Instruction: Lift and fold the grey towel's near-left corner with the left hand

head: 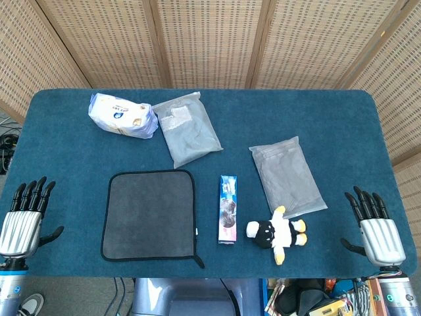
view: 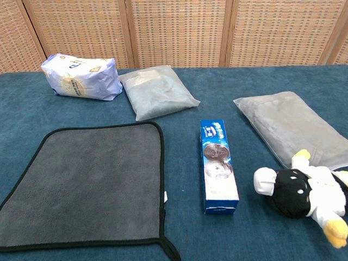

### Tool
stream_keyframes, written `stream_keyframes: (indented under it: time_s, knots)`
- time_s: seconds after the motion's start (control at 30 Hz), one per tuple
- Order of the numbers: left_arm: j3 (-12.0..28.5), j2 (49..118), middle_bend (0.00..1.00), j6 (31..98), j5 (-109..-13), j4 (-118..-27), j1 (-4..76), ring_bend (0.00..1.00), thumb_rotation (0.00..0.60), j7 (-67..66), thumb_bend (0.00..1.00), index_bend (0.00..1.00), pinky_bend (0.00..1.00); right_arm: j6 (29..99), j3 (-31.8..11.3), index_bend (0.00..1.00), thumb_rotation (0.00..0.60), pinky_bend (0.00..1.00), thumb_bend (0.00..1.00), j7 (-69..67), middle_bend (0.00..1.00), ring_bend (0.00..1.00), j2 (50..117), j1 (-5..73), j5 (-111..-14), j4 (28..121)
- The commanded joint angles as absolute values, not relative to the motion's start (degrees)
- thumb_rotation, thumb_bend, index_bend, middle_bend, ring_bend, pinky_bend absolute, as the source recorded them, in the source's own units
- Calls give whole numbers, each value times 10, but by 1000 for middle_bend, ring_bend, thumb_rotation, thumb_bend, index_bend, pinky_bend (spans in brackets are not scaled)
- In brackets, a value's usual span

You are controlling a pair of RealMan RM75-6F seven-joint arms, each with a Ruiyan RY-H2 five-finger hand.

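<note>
The grey towel (head: pixel 150 214) with a black hem lies flat on the blue table, left of centre; the chest view shows it spread out too, grey towel (view: pixel 87 182). Its near-left corner (head: pixel 105 257) lies flat near the table's front edge. My left hand (head: pixel 26 214) hovers at the table's left edge, well to the left of the towel, fingers spread and holding nothing. My right hand (head: pixel 376 227) hovers at the right edge, also spread and holding nothing. Neither hand appears in the chest view.
A blue biscuit box (head: pixel 227 209) lies right of the towel, with a black-and-white plush toy (head: pixel 277 232) beside it. Two grey plastic pouches (head: pixel 188 128) (head: pixel 287 175) and a white-blue packet (head: pixel 123 115) lie farther back.
</note>
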State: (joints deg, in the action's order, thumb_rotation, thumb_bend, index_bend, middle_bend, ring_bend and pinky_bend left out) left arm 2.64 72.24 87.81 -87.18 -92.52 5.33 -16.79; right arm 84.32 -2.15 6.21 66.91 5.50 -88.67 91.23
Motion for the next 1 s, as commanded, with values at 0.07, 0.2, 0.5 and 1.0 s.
stream_keyframes:
  time_s: [0.07, 0.2, 0.5, 1.0]
  knots:
    - [26, 722, 0, 877, -872, -926, 54, 0, 600, -168, 163, 0, 0, 842, -21, 0, 600, 0, 0, 61, 0, 0, 667, 55, -886, 912]
    - [25, 721, 0, 877, -873, -928, 54, 0, 600, -167, 164, 0, 0, 844, -22, 0, 600, 0, 0, 60, 0, 0, 667, 54, -886, 912]
    - [23, 720, 0, 878, -881, -930, 55, 0, 600, -163, 163, 0, 0, 848, -22, 0, 600, 0, 0, 60, 0, 0, 667, 53, -887, 914]
    - [8, 723, 0, 871, -900, -937, 56, 0, 600, -157, 163, 0, 0, 839, -24, 0, 600, 0, 0, 56, 0, 0, 667, 55, -880, 912]
